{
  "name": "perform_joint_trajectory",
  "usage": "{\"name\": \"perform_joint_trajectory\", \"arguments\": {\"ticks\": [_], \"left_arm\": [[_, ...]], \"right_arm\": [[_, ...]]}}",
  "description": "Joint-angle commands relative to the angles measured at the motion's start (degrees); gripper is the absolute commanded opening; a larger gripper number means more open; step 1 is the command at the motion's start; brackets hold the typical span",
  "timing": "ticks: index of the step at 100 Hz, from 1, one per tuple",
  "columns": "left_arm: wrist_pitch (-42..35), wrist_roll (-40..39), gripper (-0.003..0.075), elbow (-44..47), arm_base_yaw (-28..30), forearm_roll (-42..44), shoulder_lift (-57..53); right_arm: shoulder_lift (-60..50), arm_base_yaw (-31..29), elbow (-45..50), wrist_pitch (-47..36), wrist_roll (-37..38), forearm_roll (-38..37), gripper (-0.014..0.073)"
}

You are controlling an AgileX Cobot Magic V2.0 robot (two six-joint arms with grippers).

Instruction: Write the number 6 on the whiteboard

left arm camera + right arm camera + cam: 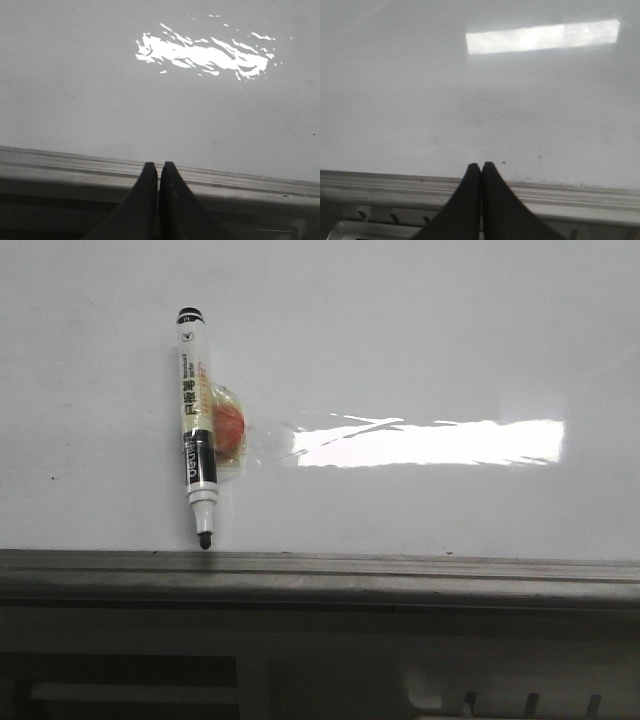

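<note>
The whiteboard [420,350] fills the front view, glossy white with a grey edge rail [320,575] along its near side. No drawn number 6 shows on it. A marker pen [196,420] lies on the board at the left, uncapped, black tip toward the rail. An orange piece under clear tape [228,430] is beside it. My left gripper [159,166] is shut and empty over the rail. My right gripper [481,165] is shut and empty over the rail too. Neither gripper shows in the front view.
A bright rectangular light glare [428,442] lies on the board right of the pen; it also shows in the left wrist view [202,50] and the right wrist view [542,36]. Below the rail is a dark slotted ledge [300,680].
</note>
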Motion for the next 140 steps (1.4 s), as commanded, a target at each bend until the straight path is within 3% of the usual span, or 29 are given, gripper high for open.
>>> {"name": "perform_joint_trajectory", "arguments": {"ticks": [1,78,91,98,108,115,128,136,140], "left_arm": [[-2.1,-0.2,-0.0019,2.5,0.1,-0.8,-1.8],[-2.2,-0.2,-0.0019,2.5,0.1,-0.4,-1.8],[-5.7,-0.2,-0.0019,2.5,0.1,1.9,-1.8],[-8.6,-0.3,-0.0019,2.5,0.1,-4.9,-1.8],[-9.6,-0.8,-0.0019,2.5,0.1,-28.7,-1.8],[-9.5,-0.8,-0.0019,2.5,0.1,-38.0,-1.8],[-9.7,-0.8,-0.0019,2.5,0.1,-40.2,-1.8],[-9.5,-0.8,-0.0019,2.5,0.1,-40.5,-1.8],[-9.5,-0.8,-0.0019,2.5,0.1,-40.7,-1.8]], "right_arm": [[-0.9,-0.4,1.5,-0.9,-0.2,-0.7,-0.0055],[-0.9,-0.4,1.5,-0.9,-0.2,-0.7,-0.0055],[-0.9,-0.4,1.5,-2.9,-0.3,-9.3,-0.0055],[-0.9,-0.4,1.5,-6.3,-0.3,-10.7,-0.0055],[-0.8,-0.4,1.5,-16.6,-0.3,-8.2,-0.0055],[-0.8,-0.4,1.5,-25.0,-0.3,-5.4,-0.0055],[-0.8,-0.4,1.5,-36.8,-0.3,-4.2,-0.0055],[-0.8,-0.4,1.5,-38.9,-0.3,-3.1,-0.0055],[-0.8,-0.4,1.4,-38.4,0.2,0.9,-0.0055]]}}
